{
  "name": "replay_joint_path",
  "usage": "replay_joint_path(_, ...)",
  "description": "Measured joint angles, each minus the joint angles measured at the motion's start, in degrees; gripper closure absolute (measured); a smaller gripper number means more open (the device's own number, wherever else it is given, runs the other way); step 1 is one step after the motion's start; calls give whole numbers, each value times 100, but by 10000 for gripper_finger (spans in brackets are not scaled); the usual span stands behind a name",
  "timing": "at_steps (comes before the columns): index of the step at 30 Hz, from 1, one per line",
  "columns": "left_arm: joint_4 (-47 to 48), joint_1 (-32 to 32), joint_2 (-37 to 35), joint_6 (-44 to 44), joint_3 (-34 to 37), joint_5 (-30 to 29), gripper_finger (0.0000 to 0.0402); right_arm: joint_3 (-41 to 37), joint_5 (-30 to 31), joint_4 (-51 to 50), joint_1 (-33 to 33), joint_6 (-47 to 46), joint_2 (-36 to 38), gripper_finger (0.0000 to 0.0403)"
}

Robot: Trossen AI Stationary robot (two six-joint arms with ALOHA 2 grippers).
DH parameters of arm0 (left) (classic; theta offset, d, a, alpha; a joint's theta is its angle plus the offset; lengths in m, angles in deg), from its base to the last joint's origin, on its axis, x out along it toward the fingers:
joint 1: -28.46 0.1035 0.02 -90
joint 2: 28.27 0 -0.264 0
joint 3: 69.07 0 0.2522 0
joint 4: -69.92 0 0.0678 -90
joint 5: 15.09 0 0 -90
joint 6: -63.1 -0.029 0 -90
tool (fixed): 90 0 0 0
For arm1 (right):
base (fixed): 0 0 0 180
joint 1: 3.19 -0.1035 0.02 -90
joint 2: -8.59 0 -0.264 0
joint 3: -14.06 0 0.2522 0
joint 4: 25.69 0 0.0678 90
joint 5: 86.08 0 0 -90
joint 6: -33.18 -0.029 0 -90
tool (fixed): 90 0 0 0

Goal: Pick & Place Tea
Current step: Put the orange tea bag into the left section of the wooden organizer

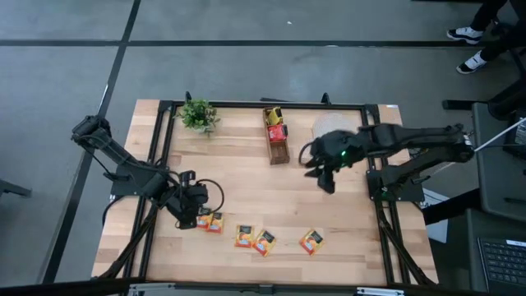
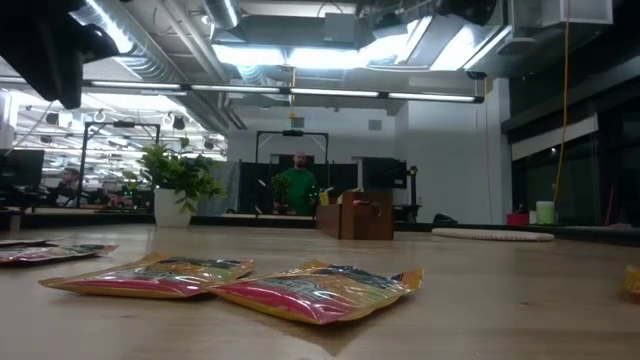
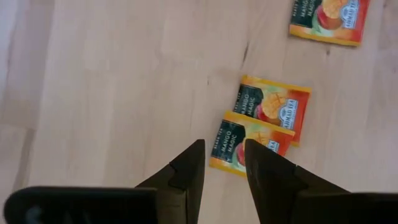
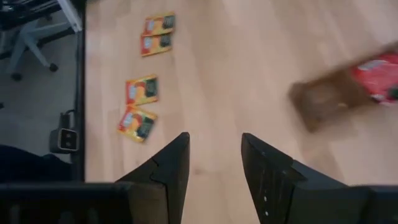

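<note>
Flat orange tea sachets [image 1: 243, 237], dark labels

5 orange tea sachets [image 1: 265, 242], flat, table front

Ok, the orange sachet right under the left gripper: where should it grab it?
Take the nearest orange sachet by its free edge under the left gripper, coming straight down. It lies flat on the table, and its far side overlaps the neighbouring sachet, so avoid that side.

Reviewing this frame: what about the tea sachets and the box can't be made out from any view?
- Wooden box: smeared by motion in right wrist view; its contents too small in high view.
- Nearest sachet: partly covered by left gripper fingers.
- Sachet: cut off by low view's edge.
</note>
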Motion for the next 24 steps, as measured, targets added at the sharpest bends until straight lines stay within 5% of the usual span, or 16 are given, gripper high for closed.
replay_joint_path(7, -74, -388, -9, 778, 334, -76, 292, 0, -10, 1245, -641, -76, -837, 257)
replay_joint_path(15, -1256, -566, -9, 938, 1104, 205, 292, -1, -176, 2641, -964, -460, -1666, 257)
replay_joint_path(24, -1306, -612, -9, 1494, 1460, 600, 292, 0, -422, 3226, -1024, -953, -2110, 257)
